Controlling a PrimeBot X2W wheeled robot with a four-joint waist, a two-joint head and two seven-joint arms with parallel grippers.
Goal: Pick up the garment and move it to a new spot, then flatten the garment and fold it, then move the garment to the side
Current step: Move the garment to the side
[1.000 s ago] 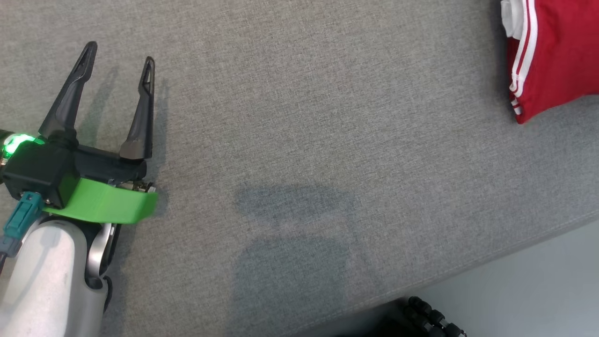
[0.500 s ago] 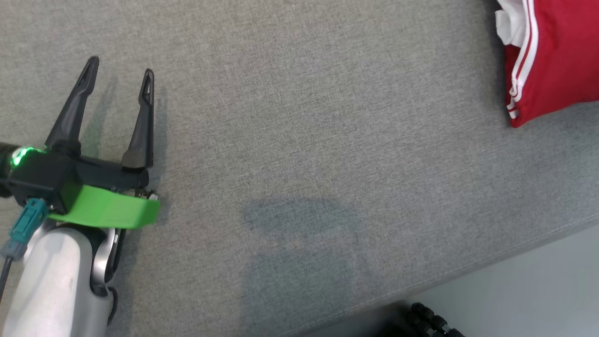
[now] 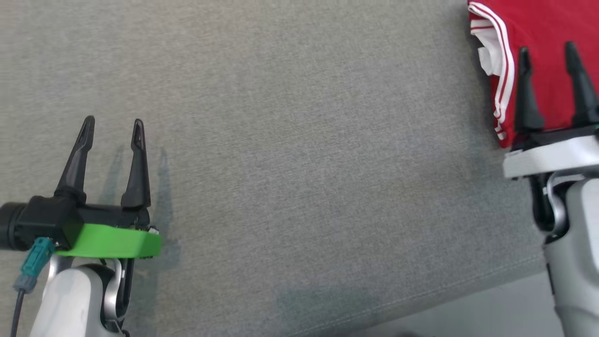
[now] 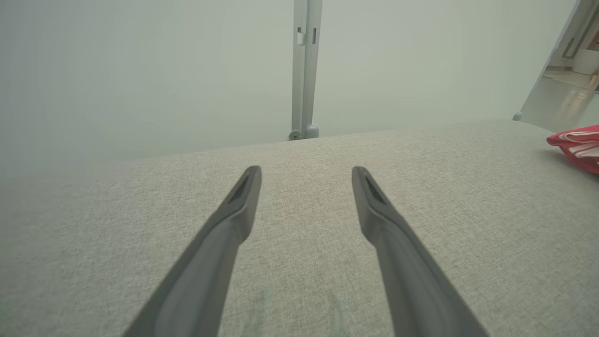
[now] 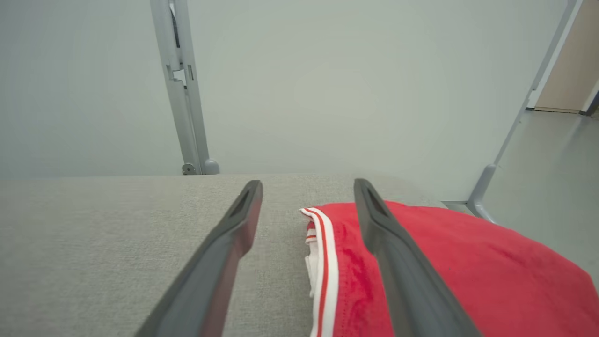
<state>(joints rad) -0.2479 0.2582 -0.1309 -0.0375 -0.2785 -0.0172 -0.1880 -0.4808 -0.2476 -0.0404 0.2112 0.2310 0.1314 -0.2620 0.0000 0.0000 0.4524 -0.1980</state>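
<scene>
Appearing now in head view, right pincer (image 3: 546,47) hangs spread, empty, over folded garment (image 3: 540,21); left pincer (image 3: 113,120) released too; task likely done.

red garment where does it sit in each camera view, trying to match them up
Head view: garment in the top right corner, partly behind the right gripper.
Left wrist view: garment at the far right edge, mid-height.
Right wrist view: garment at lower right, crossed by one finger.
Shared landmark: the grey fabric surface that it lies on.
</scene>
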